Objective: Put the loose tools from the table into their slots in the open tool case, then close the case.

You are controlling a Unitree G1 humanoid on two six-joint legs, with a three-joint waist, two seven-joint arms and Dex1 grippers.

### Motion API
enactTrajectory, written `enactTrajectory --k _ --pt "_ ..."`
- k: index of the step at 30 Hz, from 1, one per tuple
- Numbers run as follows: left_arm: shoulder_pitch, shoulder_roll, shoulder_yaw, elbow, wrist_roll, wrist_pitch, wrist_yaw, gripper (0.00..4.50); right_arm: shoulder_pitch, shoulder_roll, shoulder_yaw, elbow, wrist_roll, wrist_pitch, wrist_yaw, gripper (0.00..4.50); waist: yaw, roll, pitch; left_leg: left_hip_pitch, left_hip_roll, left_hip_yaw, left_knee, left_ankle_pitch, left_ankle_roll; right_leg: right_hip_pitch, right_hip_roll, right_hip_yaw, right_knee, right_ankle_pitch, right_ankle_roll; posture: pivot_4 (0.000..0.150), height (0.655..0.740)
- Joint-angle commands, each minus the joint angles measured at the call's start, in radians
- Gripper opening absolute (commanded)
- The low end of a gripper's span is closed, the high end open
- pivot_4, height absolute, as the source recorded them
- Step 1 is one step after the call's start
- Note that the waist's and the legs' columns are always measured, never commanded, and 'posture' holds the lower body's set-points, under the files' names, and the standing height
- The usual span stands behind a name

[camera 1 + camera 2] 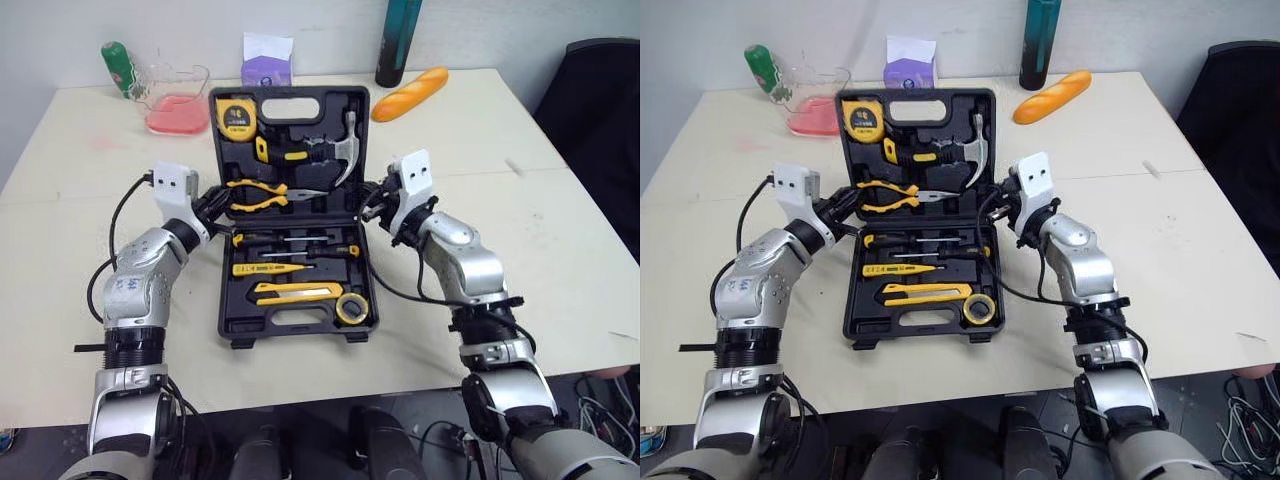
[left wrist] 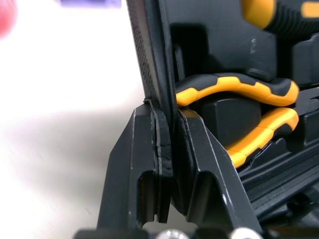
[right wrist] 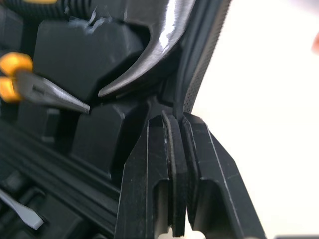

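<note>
My left gripper (image 2: 167, 119) and right gripper (image 3: 175, 122) are pinched tight on opposite side rims of the tool case lid (image 1: 295, 130). It's stiff, tool-heavy plastic, so I'd lift evenly.

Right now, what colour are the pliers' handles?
The pliers have yellow and black handles; the left wrist view shows them best.

No legible text or labels
</note>
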Motion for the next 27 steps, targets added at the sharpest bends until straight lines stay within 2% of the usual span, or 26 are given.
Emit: enactTrajectory --k 1,2,5,11,16,19,21,22,26,27 --pt "0.029 0.058 0.049 -0.019 0.073 -0.234 0.007 0.0 0.042 -0.098 0.02 0.003 -0.141 -0.388 -0.005 0.0 0.001 0.0 0.0 0.0 0.0 0.0 -0.001 0.0 0.0 0.0 0.0 0.0 -0.001 0.0 0.0 0.15 0.74" --pt "0.045 0.061 0.042 -0.016 0.083 -0.275 0.002 0.0 0.055 -0.114 0.034 0.033 -0.165 -0.454 -0.012 0.0 0.0 0.0 0.0 0.0 0.0 0.0 -0.001 0.0 0.0 0.0 0.0 0.0 -0.001 0.0 0.0 0.15 0.74" --pt "0.155 0.078 0.001 -0.037 0.165 -0.456 -0.019 0.0 0.116 -0.214 0.098 0.138 -0.366 -0.78 -0.141 0.0 0.0 0.0 0.0 0.001 -0.001 0.0 0.0 0.0 0.001 0.001 -0.001 0.0 -0.001 0.0 0.001 0.15 0.74" --pt "0.278 0.089 -0.024 0.0 0.197 -0.579 -0.039 0.0 0.143 -0.31 0.163 0.284 -0.59 -1.047 -0.339 0.0 0.002 0.0 0.0 0.001 0.004 -0.001 0.002 0.001 0.001 0.001 -0.002 0.0 0.001 0.0 0.0 0.15 0.74" --pt "0.35 0.122 -0.023 -0.014 0.175 -0.562 -0.085 0.0 0.162 -0.351 0.212 0.35 -0.619 -1.134 -0.343 0.0 0.002 0.0 0.0 0.003 0.005 -0.001 0.002 0.001 0.001 0.002 -0.003 0.0 0.002 0.0 0.0 0.15 0.74" --pt "0.384 0.127 -0.013 -0.063 0.127 -0.539 -0.113 0.0 0.181 -0.365 0.224 0.341 -0.557 -1.142 -0.277 0.0 0.002 0.0 0.0 0.006 0.005 -0.001 0.001 0.001 0.001 0.005 -0.003 0.001 0.002 0.0 0.0 0.15 0.74" --pt "0.416 0.137 0.001 -0.115 0.092 -0.489 -0.126 0.92 0.196 -0.374 0.227 0.318 -0.488 -1.131 -0.208 0.78 0.003 0.0 0.0 0.014 0.006 -0.001 -0.001 0.001 0.002 0.015 -0.002 0.0 -0.001 0.0 0.0 0.15 0.74" --pt "0.454 0.154 0.01 -0.156 0.057 -0.442 -0.158 1.23 0.21 -0.386 0.222 0.296 -0.44 -1.113 -0.162 1.12 0.004 0.0 0.0 0.018 0.006 -0.001 -0.003 0.0 0.002 0.019 -0.002 0.0 -0.004 0.0 0.0 0.15 0.74" --pt "0.607 0.232 0.073 -0.274 -0.034 -0.329 -0.263 2.96 0.266 -0.437 0.186 0.2 -0.277 -0.986 -0.002 3.06 0.005 0.0 0.0 0.019 0.007 -0.002 -0.004 0.0 0.003 0.021 -0.003 0.0 -0.006 0.0 0.0 0.15 0.74" --pt "0.655 0.256 0.104 -0.301 -0.058 -0.299 -0.287 2.98 0.285 -0.456 0.171 0.169 -0.225 -0.941 0.043 3.52 0.003 0.0 0.0 0.019 0.006 -0.002 -0.004 0.0 0.003 0.021 -0.003 0.0 -0.006 0.0 0.0 0.15 0.74"
